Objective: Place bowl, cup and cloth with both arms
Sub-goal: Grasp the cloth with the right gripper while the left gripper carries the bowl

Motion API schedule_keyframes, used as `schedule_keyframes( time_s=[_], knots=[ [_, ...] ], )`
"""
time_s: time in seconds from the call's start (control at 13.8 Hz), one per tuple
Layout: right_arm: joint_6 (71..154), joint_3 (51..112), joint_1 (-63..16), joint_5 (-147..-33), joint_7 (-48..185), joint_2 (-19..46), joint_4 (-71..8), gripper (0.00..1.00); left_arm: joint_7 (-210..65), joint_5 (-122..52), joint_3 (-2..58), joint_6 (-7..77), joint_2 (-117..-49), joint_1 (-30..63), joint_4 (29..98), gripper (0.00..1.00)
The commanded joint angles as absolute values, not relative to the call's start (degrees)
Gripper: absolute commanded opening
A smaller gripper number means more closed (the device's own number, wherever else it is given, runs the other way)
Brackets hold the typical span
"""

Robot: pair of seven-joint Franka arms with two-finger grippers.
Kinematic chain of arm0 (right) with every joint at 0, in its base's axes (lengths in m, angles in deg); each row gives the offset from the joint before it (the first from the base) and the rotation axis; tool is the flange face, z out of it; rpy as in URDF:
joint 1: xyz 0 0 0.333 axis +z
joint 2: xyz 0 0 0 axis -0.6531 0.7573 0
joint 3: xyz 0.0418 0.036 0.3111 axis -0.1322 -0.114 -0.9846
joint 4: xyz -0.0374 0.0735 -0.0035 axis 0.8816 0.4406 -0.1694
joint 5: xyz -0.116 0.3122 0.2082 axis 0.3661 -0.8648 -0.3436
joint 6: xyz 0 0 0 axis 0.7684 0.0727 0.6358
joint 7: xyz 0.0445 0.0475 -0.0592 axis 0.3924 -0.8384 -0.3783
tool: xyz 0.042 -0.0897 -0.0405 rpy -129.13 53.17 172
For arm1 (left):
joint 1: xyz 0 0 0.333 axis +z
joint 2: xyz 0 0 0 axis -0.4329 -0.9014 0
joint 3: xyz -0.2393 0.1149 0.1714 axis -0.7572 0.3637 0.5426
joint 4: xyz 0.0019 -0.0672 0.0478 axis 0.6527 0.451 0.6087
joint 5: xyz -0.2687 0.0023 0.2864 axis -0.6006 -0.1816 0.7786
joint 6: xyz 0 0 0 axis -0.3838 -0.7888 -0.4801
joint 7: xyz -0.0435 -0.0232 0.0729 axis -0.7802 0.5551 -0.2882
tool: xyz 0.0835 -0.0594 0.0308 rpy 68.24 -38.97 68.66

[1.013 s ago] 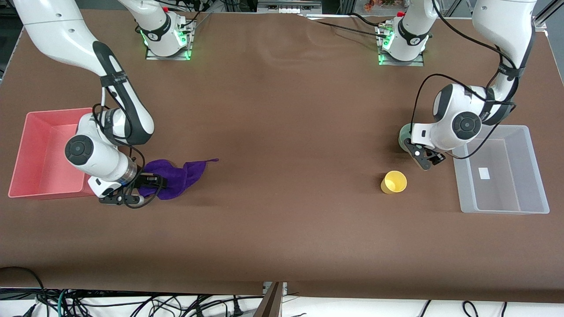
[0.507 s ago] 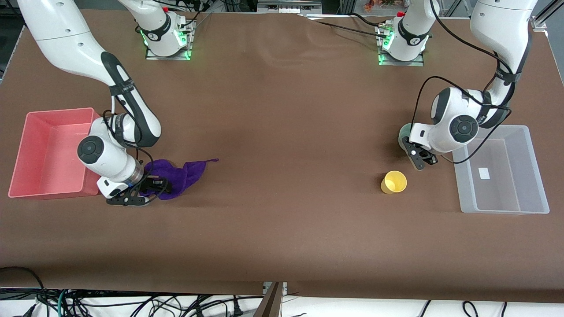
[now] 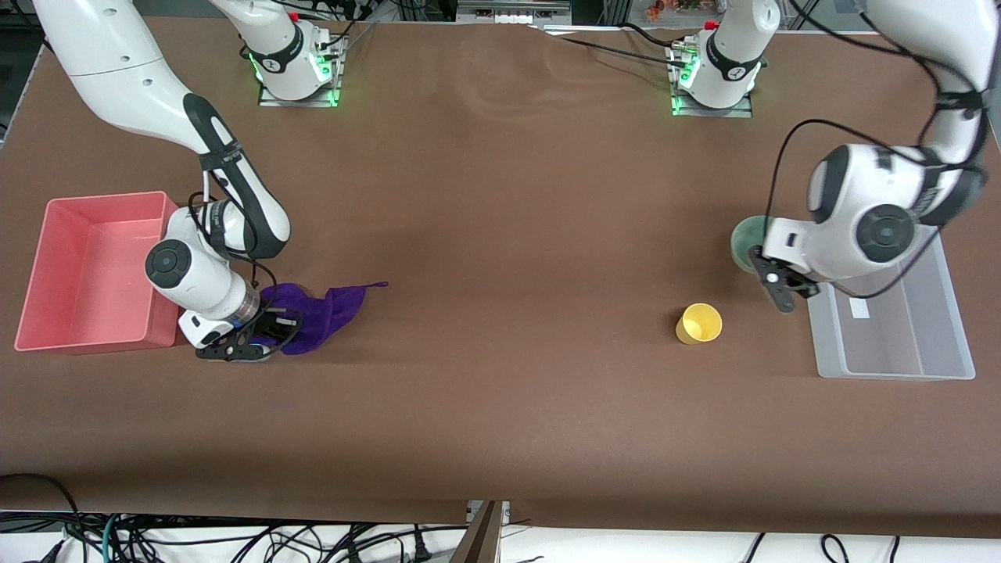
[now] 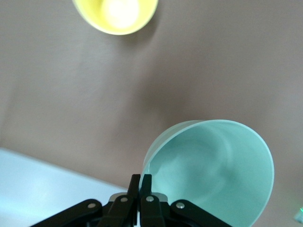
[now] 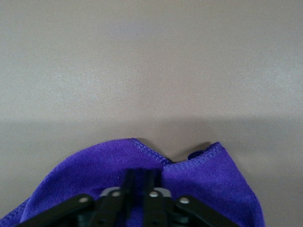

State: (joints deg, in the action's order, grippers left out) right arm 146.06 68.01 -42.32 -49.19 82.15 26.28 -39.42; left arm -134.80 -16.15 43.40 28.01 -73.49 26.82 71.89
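Observation:
The pale green bowl (image 3: pixel 744 239) hangs tilted in the air, just off the clear bin's end that faces the right arm's end of the table. My left gripper (image 3: pixel 774 285) is shut on its rim. In the left wrist view the left gripper (image 4: pixel 141 182) pinches the rim of the bowl (image 4: pixel 213 175). The yellow cup (image 3: pixel 698 323) stands upright on the table and shows in that view too (image 4: pixel 116 14). My right gripper (image 3: pixel 262 328) is low at the table, shut on a fold of the purple cloth (image 3: pixel 324 307). The right wrist view shows the right gripper (image 5: pixel 139 182) buried in the cloth (image 5: pixel 208 175).
A pink bin (image 3: pixel 47 270) stands at the right arm's end of the table, right beside the right wrist. A clear plastic bin (image 3: pixel 946 344) stands at the left arm's end; its pale edge shows in the left wrist view (image 4: pixel 38 189). Brown table cover (image 3: pixel 500 234) lies between.
My left arm has lifted the bowl off the table and carried it toward the clear bin. My right arm has shifted slightly away from the pink bin; the cloth has barely moved.

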Motion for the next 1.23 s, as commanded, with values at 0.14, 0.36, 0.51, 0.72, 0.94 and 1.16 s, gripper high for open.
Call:
schedule_keyframes(
  time_s=[0.14,0.36,0.51,0.72,0.94,1.16],
  knots=[
    [143.8,67.9,-42.4,-48.5,81.9,24.5,-40.1,0.0,-140.3,-14.2,43.6,17.4,-75.1,33.3,59.7,0.0],
    [140.8,67.7,-42.4,-48.5,82.7,23.7,-39.5,0.0,-143.6,-10.9,43.6,18.5,-77.8,40.9,58.5,0.0],
    [139.7,67.7,-42.4,-48.8,82.7,23.7,-38.3,0.0,-145.6,-11.2,43.6,24.2,-82.0,44.6,57.7,0.0],
    [133.1,67.6,-42.3,-49.0,83.6,23.3,-34.9,0.0,-145.8,-12.4,43.5,34.0,-88.7,48.2,57.7,0.0],
    [132.0,67.6,-42.3,-49.0,86.2,23.0,-35.2,0.0,-145.7,-13.6,43.4,39.1,-93.4,49.6,57.7,0.19],
    [131.9,67.6,-42.4,-49.0,91.8,23.2,-35.4,0.99,-145.8,-16.0,43.5,40.5,-94.8,50.4,57.7,1.0]
  ],
)
